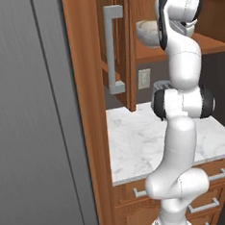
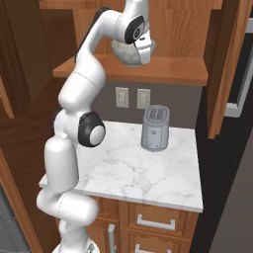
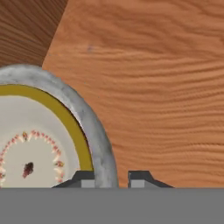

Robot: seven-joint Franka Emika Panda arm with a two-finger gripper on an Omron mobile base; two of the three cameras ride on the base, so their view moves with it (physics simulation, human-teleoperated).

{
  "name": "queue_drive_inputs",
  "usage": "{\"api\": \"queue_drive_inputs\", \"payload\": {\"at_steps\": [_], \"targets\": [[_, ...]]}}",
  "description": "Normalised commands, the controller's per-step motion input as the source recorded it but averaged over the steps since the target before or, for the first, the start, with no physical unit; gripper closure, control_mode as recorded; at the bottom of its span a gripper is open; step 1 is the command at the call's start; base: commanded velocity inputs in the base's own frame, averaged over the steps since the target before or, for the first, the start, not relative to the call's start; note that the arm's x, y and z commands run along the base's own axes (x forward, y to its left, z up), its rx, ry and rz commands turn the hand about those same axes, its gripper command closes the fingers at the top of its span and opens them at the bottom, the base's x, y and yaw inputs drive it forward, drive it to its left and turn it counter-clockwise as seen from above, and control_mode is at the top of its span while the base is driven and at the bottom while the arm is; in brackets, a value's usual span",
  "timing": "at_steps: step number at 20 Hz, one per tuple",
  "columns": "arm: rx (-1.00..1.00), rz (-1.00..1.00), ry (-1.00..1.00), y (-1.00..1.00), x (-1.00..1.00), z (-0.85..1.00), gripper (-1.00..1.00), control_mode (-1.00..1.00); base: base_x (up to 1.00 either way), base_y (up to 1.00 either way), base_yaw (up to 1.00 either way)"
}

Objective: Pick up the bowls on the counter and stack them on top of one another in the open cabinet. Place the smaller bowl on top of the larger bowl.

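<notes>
Bowl on open cabinet shelf, gripper fingers straddling its rim, slightly parted

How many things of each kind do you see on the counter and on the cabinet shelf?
Bowls, on the shelf of the open cabinet: 1 visible; whether a second bowl sits under or inside it, I cannot tell.
Toasters, on the counter: 1
Total: 2 things
</notes>
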Motion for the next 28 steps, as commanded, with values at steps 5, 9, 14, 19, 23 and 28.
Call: {"api": "queue_drive_inputs", "payload": {"at_steps": [5,9,14,19,23,28], "targets": [[0.00,0.00,0.00,-0.02,0.02,0.19,-1.00,-1.00,0.00,0.00,0.00],[0.00,0.00,0.00,-0.20,-0.19,0.61,-1.00,-1.00,0.00,0.00,0.00],[0.01,0.00,-0.01,-0.25,-0.42,0.72,-1.00,-1.00,0.00,0.00,0.00],[0.06,0.07,-0.08,-0.31,-0.82,0.41,-1.00,-1.00,0.00,0.00,0.00],[0.09,0.11,-0.15,-0.20,-0.88,0.19,-1.00,-1.00,0.00,0.00,0.00],[0.06,0.10,-0.22,-0.06,-0.78,0.30,-1.00,-1.00,0.00,0.00,0.00]]}}
